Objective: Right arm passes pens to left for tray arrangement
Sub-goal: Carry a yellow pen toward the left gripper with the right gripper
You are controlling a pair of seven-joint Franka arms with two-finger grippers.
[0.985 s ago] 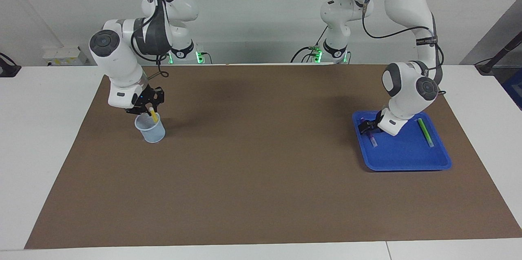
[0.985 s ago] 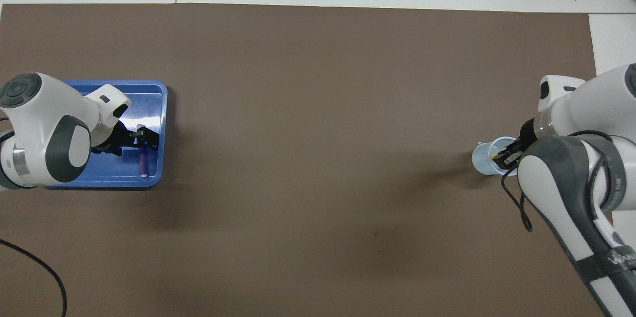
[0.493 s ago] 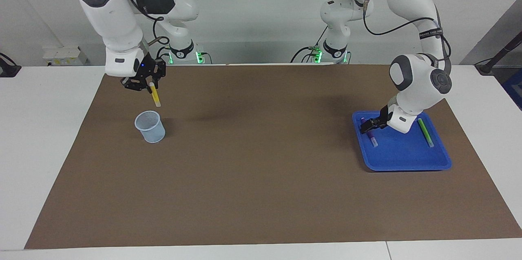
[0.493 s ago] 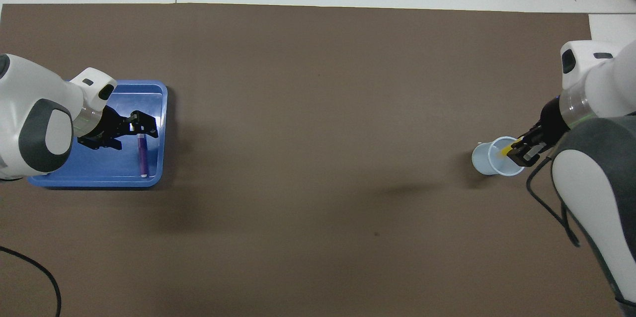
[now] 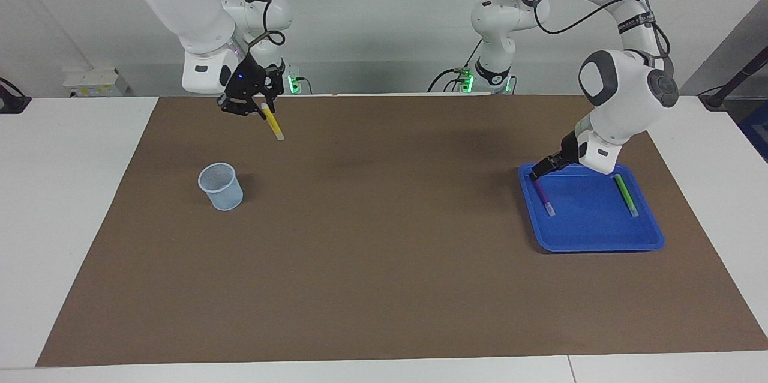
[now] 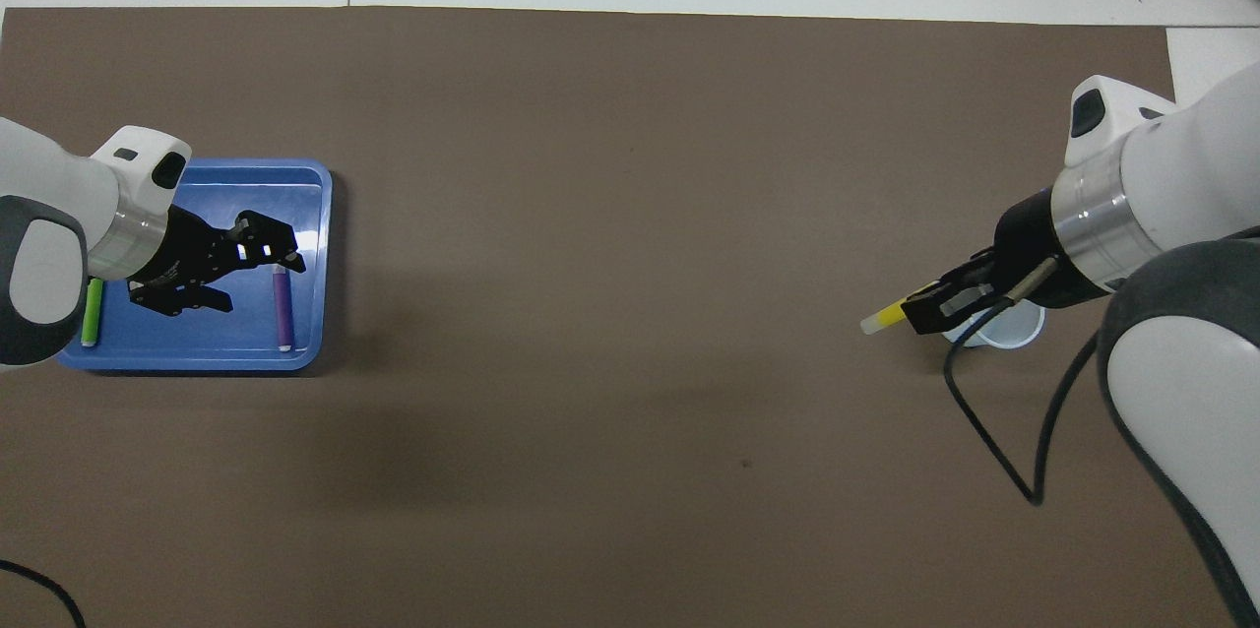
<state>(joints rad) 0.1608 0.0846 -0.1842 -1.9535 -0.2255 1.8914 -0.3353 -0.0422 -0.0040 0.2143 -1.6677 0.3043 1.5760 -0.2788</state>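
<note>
Up near the robots' edge of the brown mat (image 5: pixel 384 287), the right gripper (image 5: pixel 259 108) hangs in the air pinching the yellow pen (image 5: pixel 273 126), tip slanting down. Lower, the left gripper (image 5: pixel 539 171) hovers over the blue tray (image 5: pixel 600 239) with fingers spread and empty, the purple pen (image 5: pixel 545 198) and green pen (image 5: pixel 626 195) lying inside. Farther out stands the translucent cup (image 5: pixel 221 186).

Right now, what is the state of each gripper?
Left gripper: open, empty, over the shallow blue plastic tray.
Right gripper: shut on the slim yellow marker pen, raised.
</note>
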